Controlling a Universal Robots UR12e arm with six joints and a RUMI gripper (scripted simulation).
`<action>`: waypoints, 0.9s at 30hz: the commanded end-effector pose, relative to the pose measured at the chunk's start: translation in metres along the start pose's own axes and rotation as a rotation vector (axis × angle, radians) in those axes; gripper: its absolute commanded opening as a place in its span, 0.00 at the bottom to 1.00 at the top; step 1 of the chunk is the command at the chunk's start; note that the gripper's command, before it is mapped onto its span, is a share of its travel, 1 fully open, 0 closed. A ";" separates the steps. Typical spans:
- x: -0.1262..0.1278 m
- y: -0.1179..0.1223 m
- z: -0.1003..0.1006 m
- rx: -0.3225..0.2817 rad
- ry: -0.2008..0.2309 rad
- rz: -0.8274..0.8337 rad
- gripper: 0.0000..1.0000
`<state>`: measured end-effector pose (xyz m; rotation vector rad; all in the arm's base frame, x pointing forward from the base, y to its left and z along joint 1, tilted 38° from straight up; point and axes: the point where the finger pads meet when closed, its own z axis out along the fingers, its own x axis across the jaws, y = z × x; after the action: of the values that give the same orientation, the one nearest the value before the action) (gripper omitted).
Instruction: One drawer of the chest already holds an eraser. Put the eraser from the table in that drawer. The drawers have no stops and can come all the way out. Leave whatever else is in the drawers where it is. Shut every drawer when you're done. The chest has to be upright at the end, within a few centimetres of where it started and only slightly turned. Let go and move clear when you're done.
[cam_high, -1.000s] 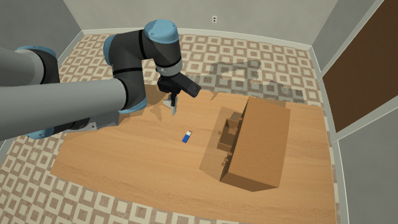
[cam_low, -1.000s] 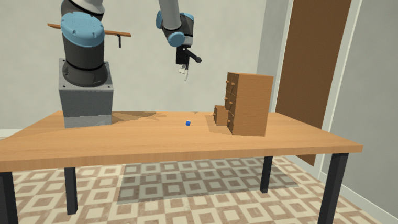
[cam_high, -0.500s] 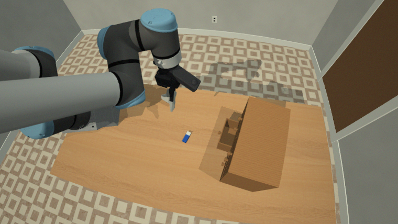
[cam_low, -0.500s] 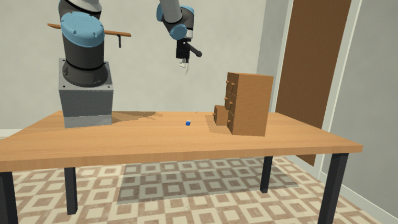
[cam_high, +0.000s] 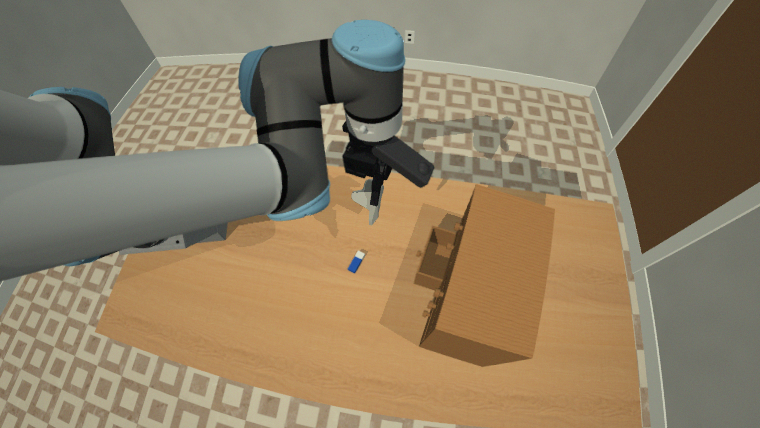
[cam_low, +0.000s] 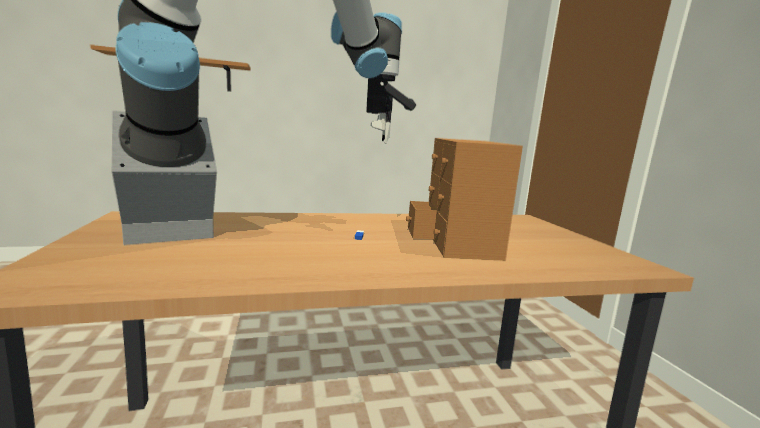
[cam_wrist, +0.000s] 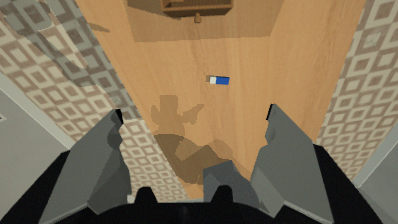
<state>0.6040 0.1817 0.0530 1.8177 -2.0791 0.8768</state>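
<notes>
A blue and white eraser (cam_high: 355, 262) (cam_low: 359, 235) (cam_wrist: 222, 80) lies flat on the table, in front of the chest. The wooden chest (cam_high: 499, 271) (cam_low: 481, 202) stands upright, with two columns of three drawers. Its bottom drawer in the column farther from the exterior camera is pulled well out; this drawer (cam_high: 429, 278) (cam_low: 422, 222) (cam_wrist: 198, 11) still meets the chest. The other drawers look shut. No eraser can be made out inside the open drawer; part of its inside is hidden. My gripper (cam_high: 370, 205) (cam_low: 382, 130) (cam_wrist: 194, 107) is open and empty, high above the table, beyond the eraser in the top view.
The table (cam_high: 255, 324) (cam_low: 297, 271) carries the chest toward its right end in the top and exterior views. The robot's grey base (cam_low: 164, 196) stands at the left. Several small knobs stick out from the chest front. The table's far edge lies near the gripper in the top view.
</notes>
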 end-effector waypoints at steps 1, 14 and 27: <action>-0.002 -0.007 0.000 0.000 0.000 0.000 1.00; -0.002 -0.009 0.002 0.011 -0.001 -0.004 1.00; -0.002 -0.013 0.006 0.045 -0.001 -0.015 1.00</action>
<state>0.6160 0.1796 0.0512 1.8425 -2.0652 0.9097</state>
